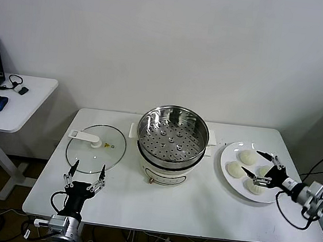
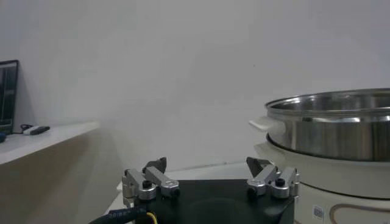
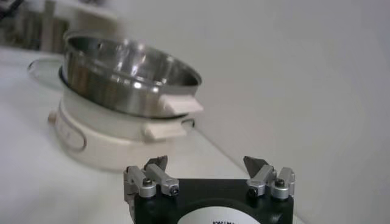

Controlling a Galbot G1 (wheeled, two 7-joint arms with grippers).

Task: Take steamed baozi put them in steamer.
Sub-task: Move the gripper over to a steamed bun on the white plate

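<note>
Hovering with jaws spread over the white plate (image 1: pixel 229 173), the right gripper (image 1: pixel 264 167) nears soft, light, easily dented baozi (image 1: pixel 248 157); grasp gently across the dome. Steamer (image 1: pixel 173 135) sits mid-worktop. Left gripper (image 1: pixel 86 175) idles, released.

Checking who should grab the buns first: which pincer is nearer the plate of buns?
Right. The right pincer hangs open over the plate among the buns; the left pincer sits open by the glass lid, far off.

No legible text, brand or number. A small yellow sticker (image 1: pixel 109 145) sits near the centre of the flat round glass lid (image 1: pixel 96 148); its print is unreadable.
</note>
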